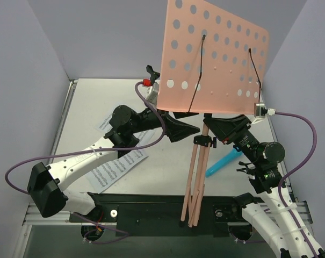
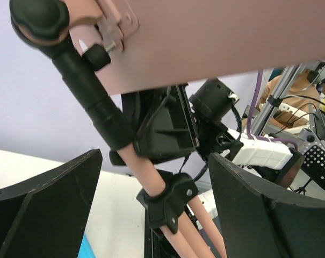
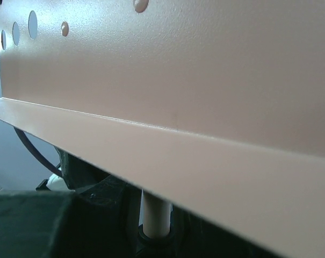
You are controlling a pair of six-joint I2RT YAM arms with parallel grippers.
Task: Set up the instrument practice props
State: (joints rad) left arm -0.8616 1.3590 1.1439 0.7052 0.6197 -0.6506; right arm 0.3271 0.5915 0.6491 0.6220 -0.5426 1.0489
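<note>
Nearest, the bunched tripod legs (image 1: 193, 201) of the pink music stand (image 1: 197, 166) are hanging in the air over the front edge of the table (image 1: 167, 172), two music sheets (image 1: 116, 166) are laid flat on its left side, and the stand's post is straddled without contact by the wide-open left gripper (image 2: 156, 161) and clamped by the right gripper (image 1: 218, 124) just under the hole-punched desk (image 1: 216, 59)

Links: my left arm (image 1: 87, 161) and right arm (image 1: 272, 226) wear white shells; the left one is dotted with small holes.
Joints: rounded black housings, with a green light (image 1: 266, 174) glowing on my right one.
Cables: a left purple cable (image 1: 17, 166) and a right purple cable (image 1: 310, 140), both thin and glossy.
Plug: a red plug (image 1: 147, 83) at my left wrist camera.
Fingers: my left fingers (image 2: 44, 215) are broad, matte black wedges.
</note>
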